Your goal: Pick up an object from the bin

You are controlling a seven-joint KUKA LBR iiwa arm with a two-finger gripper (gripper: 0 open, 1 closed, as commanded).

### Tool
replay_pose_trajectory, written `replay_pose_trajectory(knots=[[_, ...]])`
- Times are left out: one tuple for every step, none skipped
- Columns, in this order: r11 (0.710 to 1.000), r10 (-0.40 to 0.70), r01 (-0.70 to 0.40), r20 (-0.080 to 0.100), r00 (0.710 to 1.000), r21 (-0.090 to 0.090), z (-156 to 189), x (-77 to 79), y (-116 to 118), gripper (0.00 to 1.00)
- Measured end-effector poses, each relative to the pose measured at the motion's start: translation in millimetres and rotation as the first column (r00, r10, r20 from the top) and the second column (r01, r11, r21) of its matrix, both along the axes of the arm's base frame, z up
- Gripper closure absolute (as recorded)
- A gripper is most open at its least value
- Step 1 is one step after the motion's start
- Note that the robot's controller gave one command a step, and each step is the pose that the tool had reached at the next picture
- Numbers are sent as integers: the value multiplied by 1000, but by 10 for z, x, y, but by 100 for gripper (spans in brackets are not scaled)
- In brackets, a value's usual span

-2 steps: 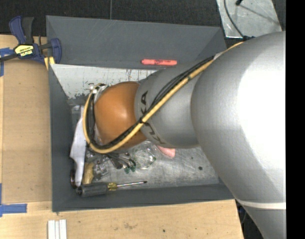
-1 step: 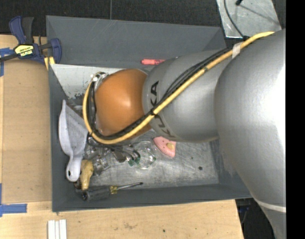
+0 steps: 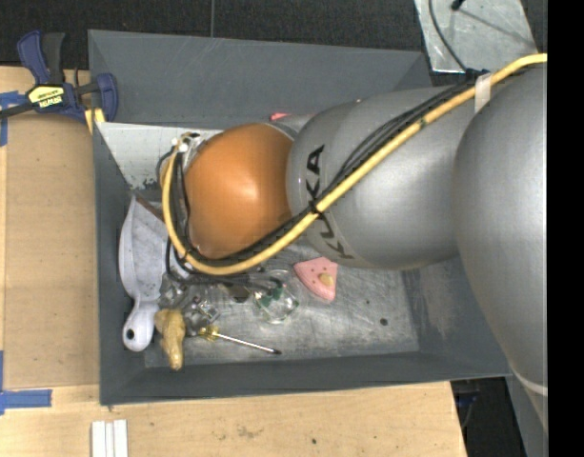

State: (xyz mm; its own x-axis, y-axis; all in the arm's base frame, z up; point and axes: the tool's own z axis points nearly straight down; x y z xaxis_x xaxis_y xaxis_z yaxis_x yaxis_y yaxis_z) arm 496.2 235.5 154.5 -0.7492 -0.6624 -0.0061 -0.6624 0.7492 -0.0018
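Item: pick from bin [image 3: 109, 284], grey metal, holding small loose things. Status: pick not yet done as far as can be seen; nothing shows lifted clear of the floor and nothing shows held. Tool: gripper [image 3: 196, 293], low in the bin's left half, mostly covered from above by the orange cover [image 3: 236, 190] of the arm [image 3: 396, 188], which reaches in from the right with a yellow cable [image 3: 368, 165] along it. Tool state: cannot tell whether apart, together or clamped on anything; only dark parts show under the cover's lower edge. Contents nearest the tool: pale grey scoop [image 3: 136, 246], lying along the left wall just left of the gripper, its white round end [image 3: 137, 333] toward the near-left corner; tan figure [image 3: 171, 337], just below the gripper and beside that round end; thin rod [image 3: 242, 342] with a yellow head, lying on the floor below the gripper and running right; clear piece [image 3: 275, 304] with a green spot, just right of the gripper. Further off: pink wedge [image 3: 318, 279], right of the clear piece, close under the arm. Judgement: the likely target lies in this left-hand cluster, touching or directly beneath the tool, though which thing cannot be told. Remaining: secure one thing, then raise it out of the bin.
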Motion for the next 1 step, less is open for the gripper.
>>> replay_pose_trajectory(knots=[[999,42,-42,-6,999,-2,411,98,41,100]])
